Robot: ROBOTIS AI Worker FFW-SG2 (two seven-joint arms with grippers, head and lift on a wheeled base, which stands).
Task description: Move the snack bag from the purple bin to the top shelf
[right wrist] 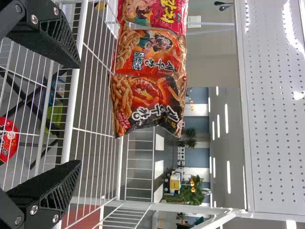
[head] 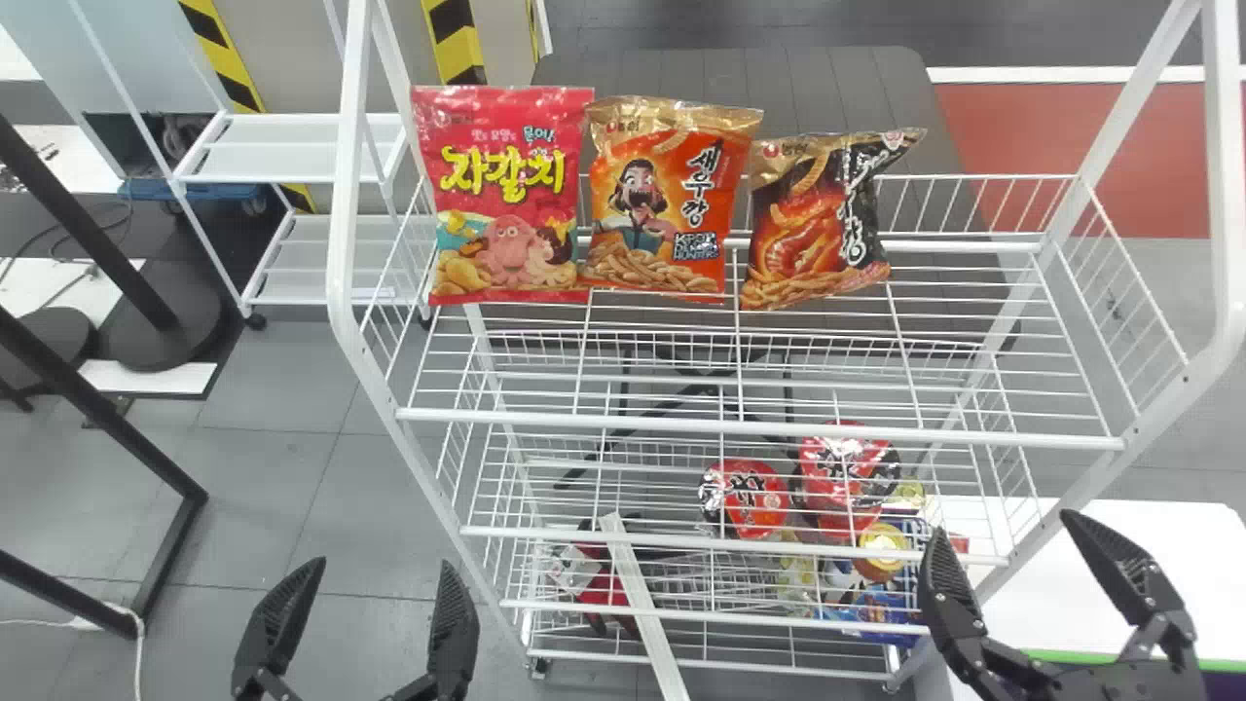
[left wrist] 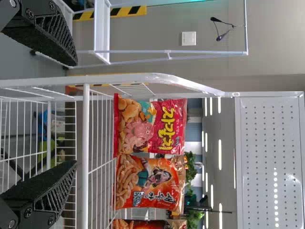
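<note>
Three snack bags stand side by side at the back of the top shelf (head: 759, 428): a pink-red bag (head: 506, 195), an orange bag (head: 667, 200) and a black-and-orange bag (head: 823, 219). My left gripper (head: 382, 565) is open at the lower left, outside the rack; its fingers also stand apart in the left wrist view, gripper (left wrist: 74, 113). At the lower right, in front of the rack, my right gripper (head: 1007, 526) is open with nothing held, likewise in the right wrist view, gripper (right wrist: 78, 114). A purple patch (head: 1228, 685), possibly the bin, shows at the bottom right corner, mostly cut off.
Red noodle cups (head: 748, 498) and other packages (head: 881, 608) sit on the lower shelves. White rack posts (head: 1225, 175) frame both sides of the top shelf. A white table (head: 1149, 574) is at the right, and another white rack (head: 292, 146) stands back left.
</note>
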